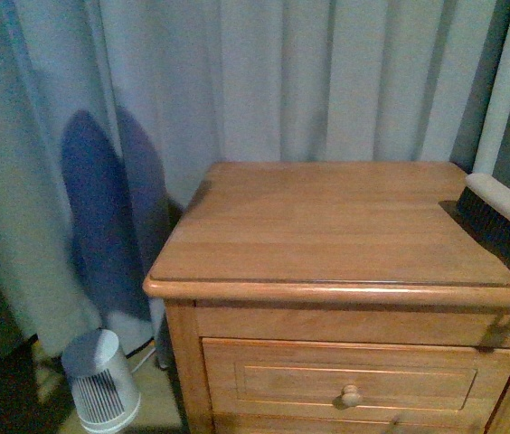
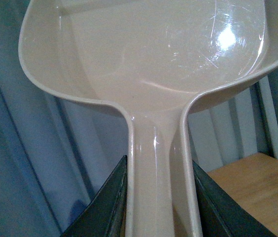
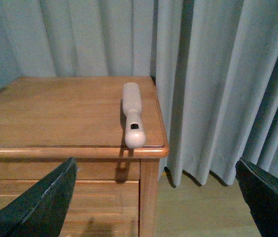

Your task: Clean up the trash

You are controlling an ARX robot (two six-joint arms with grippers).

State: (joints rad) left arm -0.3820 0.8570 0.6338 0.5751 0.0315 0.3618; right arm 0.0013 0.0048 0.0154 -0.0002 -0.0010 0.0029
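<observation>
jaws, left gripper [image 2: 161,197]: clamped on the handle of pale beige plastic dustpan [image 2: 149,54]. jaws, right gripper [image 3: 154,197]: spread wide, nothing between. white-handled black-bristle brush [image 3: 132,113]: lying at right edge of brown wooden nightstand [image 1: 327,226], before grey pleated curtain [image 1: 282,81]. white tissue trash: location cannot be told.

The left pincer [image 2: 161,207] clamps the dustpan [image 2: 144,59] by its handle, while the right pincer [image 3: 151,197] hangs with jaws spread wide.
</observation>
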